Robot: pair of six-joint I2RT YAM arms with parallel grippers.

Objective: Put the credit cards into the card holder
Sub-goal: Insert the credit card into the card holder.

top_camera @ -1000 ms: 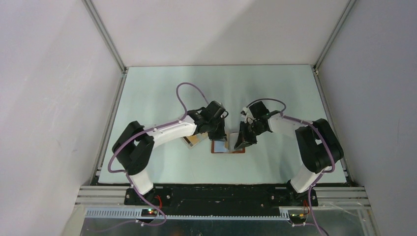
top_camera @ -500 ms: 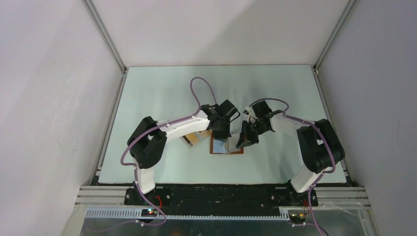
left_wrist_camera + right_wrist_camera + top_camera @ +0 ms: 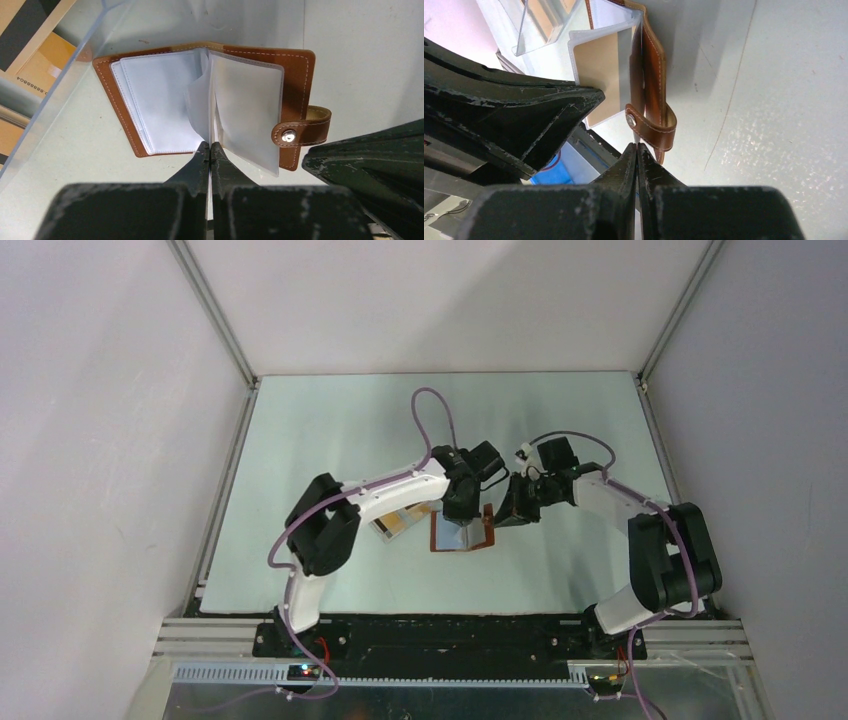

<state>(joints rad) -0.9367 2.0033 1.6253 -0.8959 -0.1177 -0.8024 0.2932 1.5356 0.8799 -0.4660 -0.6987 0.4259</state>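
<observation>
**Two shut grippers crowd an open holder, no card in hand**

The left gripper (image 3: 209, 148) has its fingers pressed together. Its tips are over the middle of the holder (image 3: 295, 75), right at the spine where the clear sleeves (image 3: 245, 100) fan up (whether a leaf is nipped between them, I cannot tell). The right gripper (image 3: 638, 148) is pressed shut too and holds nothing, its tips just beside the snap tab (image 3: 656, 134). The holder lies open on the table (image 3: 360, 60) between the two arms, one corner touching or just beside the clear box (image 3: 65, 80). The cards (image 3: 52, 55) lie in that box.

A nudge from either shut tip could slide the light holder or flip a cover closed. A loose sleeve may spring back and hide its pocket. The wrists sit so near each other that a sideways swing could knock them together.

The box wall hems in the holder's left side, so a reach for a card probably has to rise first. Open table lies to the right and on the far side.
</observation>
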